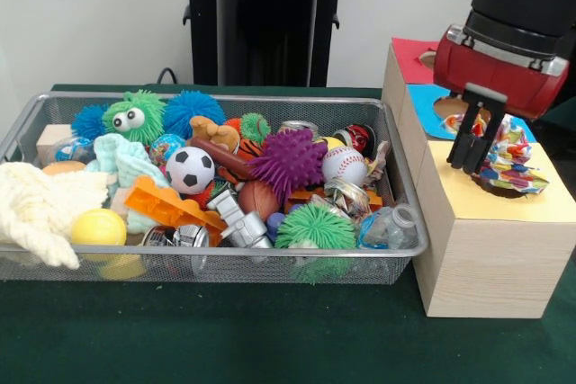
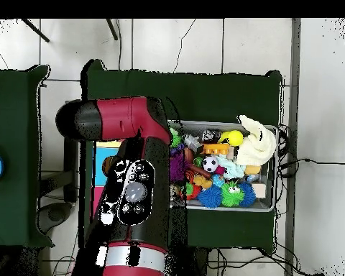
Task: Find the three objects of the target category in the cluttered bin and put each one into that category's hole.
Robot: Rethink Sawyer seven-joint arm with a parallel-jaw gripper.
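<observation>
Gripper [image 1: 475, 137] with narrow jaws holding nothing, crinkled colourful wrapper [image 1: 508, 161] in hole [image 1: 500, 188] in yellow end of wooden box [image 1: 490, 254]; likely snagging on rim, spilling onto box top.

— Where is the bin [image 1: 396, 177], and what is in it?

— A wire mesh bin sits on the green table, packed with toys: a soccer ball [image 1: 190, 169], a baseball [image 1: 344, 165], a purple spiky ball [image 1: 289, 161], a yellow ball [image 1: 98, 227].

— And the holes?

— Just beside the bin stands a wooden box [image 1: 490, 245] with a red, a blue and a yellow panel on top. A crumpled, multicoloured wrapper [image 1: 509, 161] lies in the yellow panel's hole.
</observation>
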